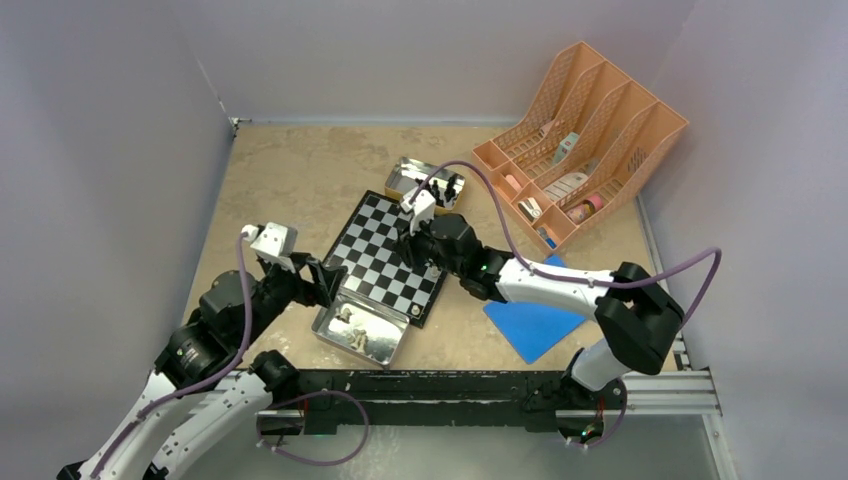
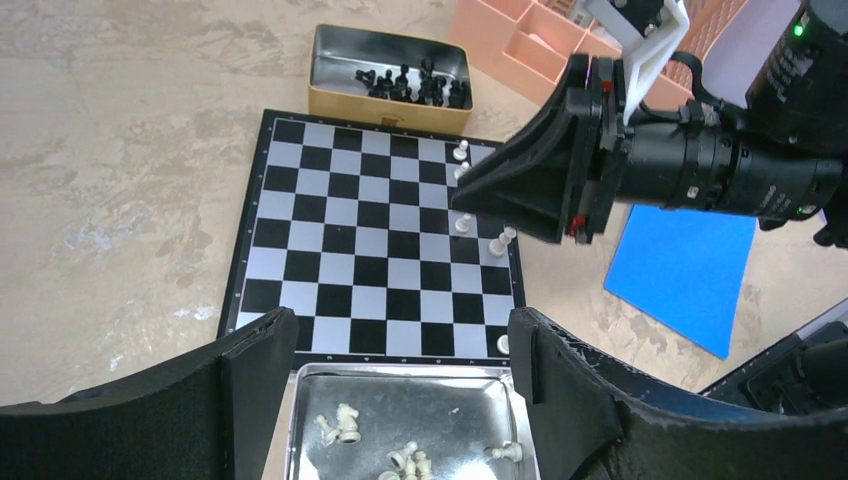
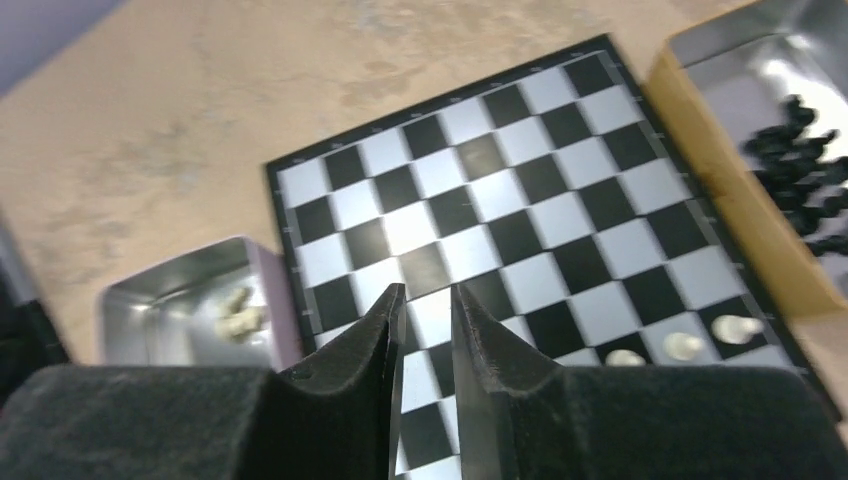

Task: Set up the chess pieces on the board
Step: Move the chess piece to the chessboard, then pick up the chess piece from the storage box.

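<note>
The checkered board (image 1: 375, 255) (image 2: 350, 230) (image 3: 520, 210) lies mid-table. Three cream-white pawns (image 3: 685, 345) stand in a row near its right edge, and one more white pawn (image 2: 503, 343) sits at a near corner. My right gripper (image 1: 409, 244) (image 3: 427, 300) (image 2: 462, 195) hovers over that edge, jaws narrowly apart, nothing between them. My left gripper (image 1: 328, 283) (image 2: 400, 350) is wide open above the near metal tin (image 2: 310, 400), which holds several loose white pieces (image 2: 340, 425). Black pieces (image 2: 410, 82) lie in the far tin (image 1: 410, 172).
A blue flat square (image 1: 535, 320) lies right of the board. A peach file rack (image 1: 580, 140) with small items stands at the back right. Grey walls close in the table on three sides.
</note>
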`<state>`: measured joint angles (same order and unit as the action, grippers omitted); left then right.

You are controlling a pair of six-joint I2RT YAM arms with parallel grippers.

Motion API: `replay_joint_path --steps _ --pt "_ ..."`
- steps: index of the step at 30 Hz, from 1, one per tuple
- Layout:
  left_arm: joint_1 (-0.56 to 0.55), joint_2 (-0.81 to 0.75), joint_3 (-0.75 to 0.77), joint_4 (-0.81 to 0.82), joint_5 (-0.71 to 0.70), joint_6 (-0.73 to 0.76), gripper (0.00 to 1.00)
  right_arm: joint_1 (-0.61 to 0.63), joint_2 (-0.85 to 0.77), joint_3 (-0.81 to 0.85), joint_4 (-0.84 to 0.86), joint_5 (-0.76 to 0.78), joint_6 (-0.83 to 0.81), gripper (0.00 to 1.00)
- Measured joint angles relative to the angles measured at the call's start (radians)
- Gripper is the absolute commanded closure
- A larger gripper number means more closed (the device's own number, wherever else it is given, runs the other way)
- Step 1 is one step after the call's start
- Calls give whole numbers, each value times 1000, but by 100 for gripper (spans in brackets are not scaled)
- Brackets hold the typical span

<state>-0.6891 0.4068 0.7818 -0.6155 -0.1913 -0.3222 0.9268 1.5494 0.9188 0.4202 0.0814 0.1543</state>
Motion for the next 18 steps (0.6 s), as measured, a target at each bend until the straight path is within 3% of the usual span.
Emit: replay_joint_path --steps 8,18 --pt "0 -79 0 1 -35 0 23 138 12 3 -4 -54 114 72" --pt "0 -135 0 1 -73 0 23 237 194 116 -35 -65 208 74"
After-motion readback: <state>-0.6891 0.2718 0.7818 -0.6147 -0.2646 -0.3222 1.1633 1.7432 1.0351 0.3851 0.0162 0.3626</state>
